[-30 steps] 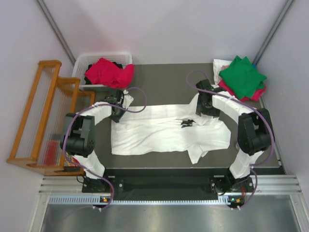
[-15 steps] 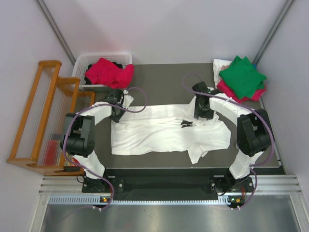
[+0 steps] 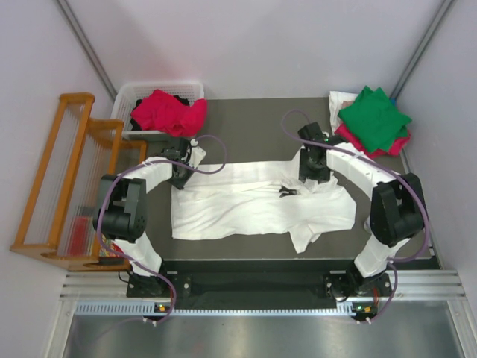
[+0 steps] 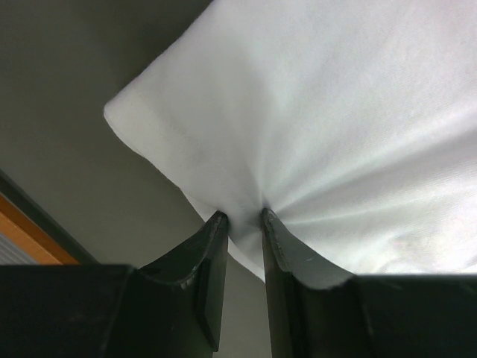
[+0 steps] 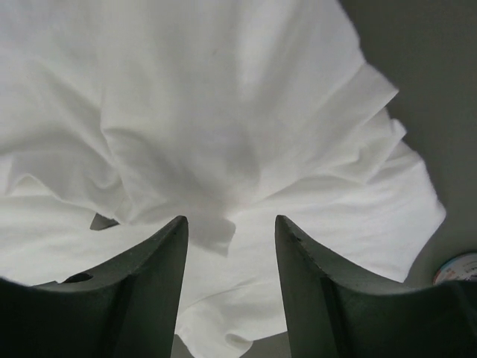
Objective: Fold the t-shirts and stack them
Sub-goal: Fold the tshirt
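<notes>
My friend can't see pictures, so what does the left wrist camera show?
The left gripper pinches the edge of a white t-shirt near its corner, and creases fan out from the pinch. The dark table shows beside the cloth.

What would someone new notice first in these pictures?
The big white t-shirt spread across the middle of the table, its far left corner pinched by the left gripper. Then the colours: a crimson shirt heaped in the white basket far left, a folded green shirt far right.
</notes>
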Tool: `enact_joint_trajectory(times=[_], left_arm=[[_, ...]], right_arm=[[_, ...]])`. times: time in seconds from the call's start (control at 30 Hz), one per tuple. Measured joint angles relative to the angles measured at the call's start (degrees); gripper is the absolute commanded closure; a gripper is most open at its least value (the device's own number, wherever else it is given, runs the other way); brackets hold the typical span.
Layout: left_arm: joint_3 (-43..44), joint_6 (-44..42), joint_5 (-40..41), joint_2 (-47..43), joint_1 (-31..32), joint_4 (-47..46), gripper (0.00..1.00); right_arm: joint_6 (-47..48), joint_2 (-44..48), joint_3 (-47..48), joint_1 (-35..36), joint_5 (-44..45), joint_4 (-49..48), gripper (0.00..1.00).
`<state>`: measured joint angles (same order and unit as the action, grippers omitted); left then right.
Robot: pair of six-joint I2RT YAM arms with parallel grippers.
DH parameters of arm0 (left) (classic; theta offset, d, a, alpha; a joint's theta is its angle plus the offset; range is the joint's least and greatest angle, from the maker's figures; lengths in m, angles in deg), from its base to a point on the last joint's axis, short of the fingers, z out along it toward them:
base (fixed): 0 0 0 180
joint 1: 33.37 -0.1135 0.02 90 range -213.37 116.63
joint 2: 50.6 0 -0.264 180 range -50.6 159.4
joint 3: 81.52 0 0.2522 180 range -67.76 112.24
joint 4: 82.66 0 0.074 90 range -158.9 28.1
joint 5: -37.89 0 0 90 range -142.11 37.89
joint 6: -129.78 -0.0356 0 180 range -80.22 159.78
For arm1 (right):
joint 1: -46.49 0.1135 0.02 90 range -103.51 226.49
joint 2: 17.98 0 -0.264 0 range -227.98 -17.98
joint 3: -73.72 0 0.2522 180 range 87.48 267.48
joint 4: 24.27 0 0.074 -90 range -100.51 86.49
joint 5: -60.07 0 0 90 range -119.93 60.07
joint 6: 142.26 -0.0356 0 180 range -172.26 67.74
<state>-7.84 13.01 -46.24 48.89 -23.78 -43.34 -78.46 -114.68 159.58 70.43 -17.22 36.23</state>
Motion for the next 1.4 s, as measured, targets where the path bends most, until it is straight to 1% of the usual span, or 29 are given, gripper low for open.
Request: enact_joint_trajectory(times=[0.13,0.23,0.33,0.47,0.67,0.83,0.97,1.17,1.4], left_arm=[[0.0,0.0,0.0,0.0,0.0,0.1,0.69],[0.1,0.0,0.0,0.0,0.0,0.2,0.69],[0.1,0.0,0.0,0.0,0.0,0.3,0.69],[0.2,0.0,0.0,0.0,0.0,0.5,0.69],[0.9,0.1,0.0,0.5,0.0,1.3,0.7],[1.3,0.1,0.0,0.8,0.0,1.7,0.7],[1.9,0.3,0.0,1.3,0.0,2.5,0.7],[2.1,0.5,0.0,1.3,0.0,2.7,0.7],[2.1,0.5,0.0,1.3,0.0,2.8,0.7]], right_arm=[[-0.4,-0.2,2.7,-4.0,0.3,-0.9,0.51],[-0.6,-2.5,5.6,-5.5,0.7,-1.6,0.53],[-0.9,-7.1,7.9,-5.6,0.9,-3.3,0.56],[-1.0,-10.6,6.9,-5.1,0.7,-4.7,0.57],[-1.0,-8.8,0.5,-2.5,0.5,-5.9,0.58],[-0.9,-2.6,-6.8,0.2,-0.8,-5.6,0.57],[-0.8,2.1,-9.5,1.4,-0.7,-4.6,0.54],[-0.8,3.0,-9.2,0.1,2.0,-3.9,0.52],[-1.1,-1.2,-3.3,-6.1,5.2,-4.6,0.51]])
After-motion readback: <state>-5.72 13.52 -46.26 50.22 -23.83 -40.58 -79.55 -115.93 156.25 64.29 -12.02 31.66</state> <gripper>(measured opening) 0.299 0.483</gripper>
